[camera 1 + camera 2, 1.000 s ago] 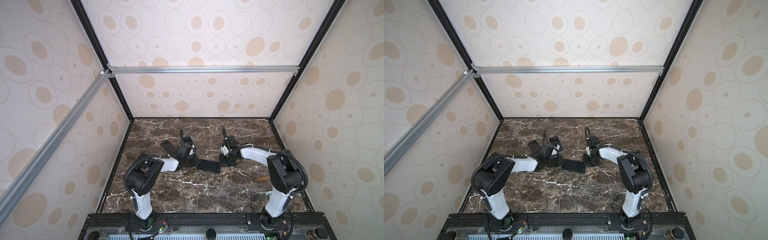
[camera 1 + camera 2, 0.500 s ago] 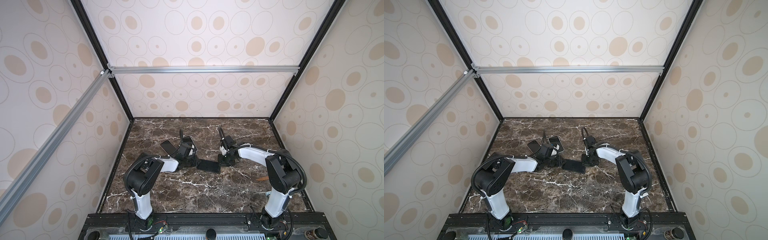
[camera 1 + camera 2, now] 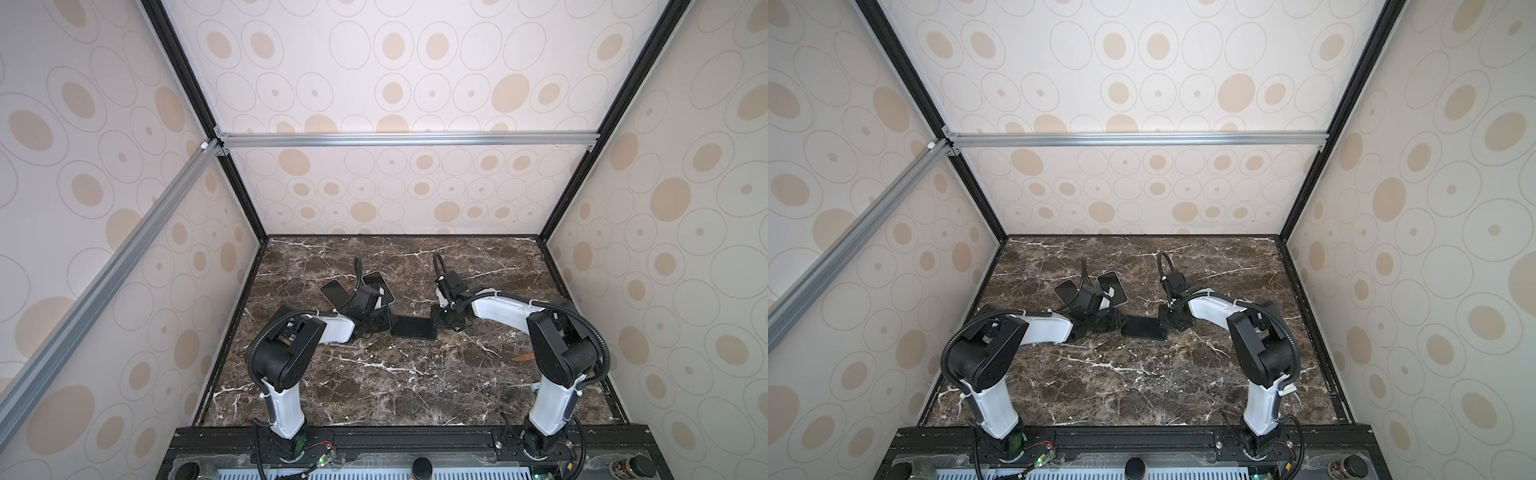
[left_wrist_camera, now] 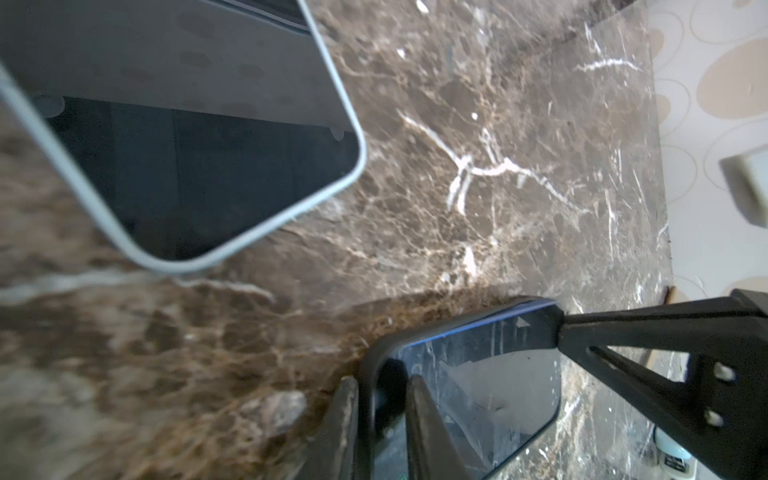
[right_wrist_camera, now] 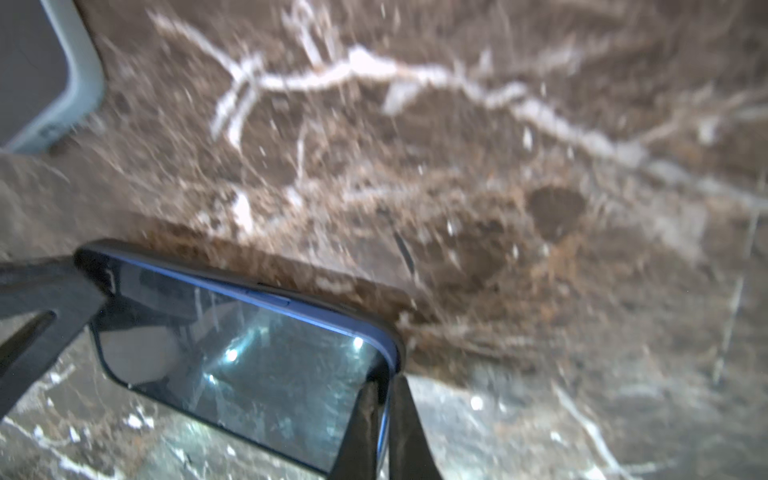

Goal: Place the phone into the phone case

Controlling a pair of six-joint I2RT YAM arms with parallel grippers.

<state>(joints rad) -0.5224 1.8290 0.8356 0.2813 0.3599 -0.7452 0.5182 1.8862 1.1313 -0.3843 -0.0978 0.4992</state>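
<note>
- The phone [image 3: 414, 328], screen up and blue-edged, lies flat on the worktop [image 3: 374, 395]. It sits directly between the two tools, inside the black phone case [image 4: 371, 357].
- The left tool [image 4: 382, 384] is nearly closed. Its fingers [image 4: 430, 428] pinch the phone case rim at the short end nearest it. At that corner the rim stands off the phone, leaving a dark gap.
- The right tool [image 5: 384, 388] is pinched fully together on the phone case rim at the opposite short end. The phone's blue edge shows between its fingers [image 5: 409, 436].
- Seen from the left wrist, one finger of the right tool touches the far corner of the phone case.
- In both top views the tools face each other across the phone, each low over the worktop.
- A spare phone [image 3: 334, 292] lies face up beyond the left tool, off to its outer side, well apart from the right tool.
- A partly hidden phone [image 3: 376, 277] lies just behind the left tool's wrist. Its pale-rimmed corner reaches near the cased phone without touching it.
- The worktop is dark brown marble with white veins.
</note>
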